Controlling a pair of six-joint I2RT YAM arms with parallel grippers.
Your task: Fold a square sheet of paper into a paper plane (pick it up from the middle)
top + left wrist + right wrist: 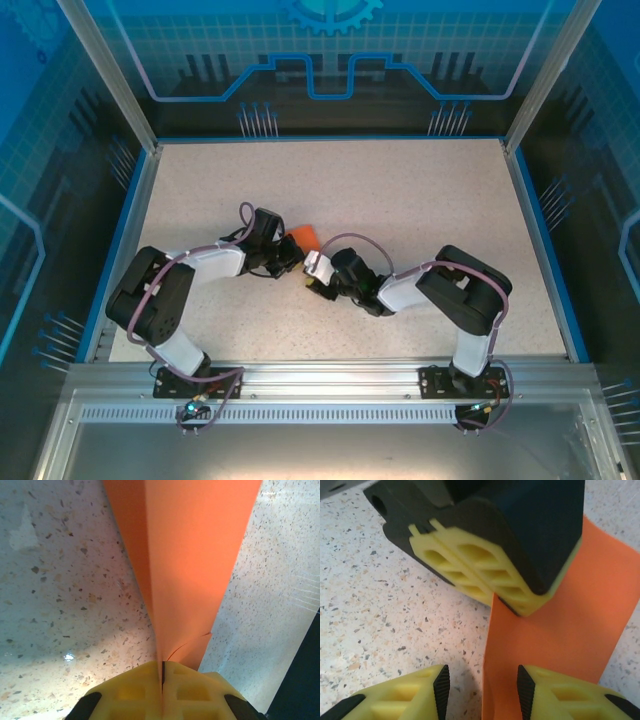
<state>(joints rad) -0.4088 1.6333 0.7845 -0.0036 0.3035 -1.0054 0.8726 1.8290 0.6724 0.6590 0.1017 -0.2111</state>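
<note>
The left tool (pixel 162 672) is clenched on the orange paper (pixel 195 570). In its wrist view the 2 yellow fingers (pixel 130 690) meet with no gap, and the folded sheet rises out of the seam between them as a narrow wedge that widens toward the top of the view. A straight fold edge runs up the wedge from the clamp, with a darker orange layer to its left and a brighter one to its right. A thin curved line marks the paper just beside the fingertips. Under the paper lies the speckled bench (pixel 60 580). The right tool (pixel 480 692) is released, its 2 yellow fingers standing apart with their black pads (pixel 441 690) facing each other. The near edge of the paper runs down into the gap about midway between the pads, though whether the paper touches the right-hand pad cannot be told. In that same view the left tool's closed tips pinch the paper just beyond the right tool. From overhead, the left arm (pixel 190 265) and right arm (pixel 440 285) reach inward and their tools come together near the middle of the bench. A small corner of the orange paper shows just behind them, on the far side from the arm bases.
</note>
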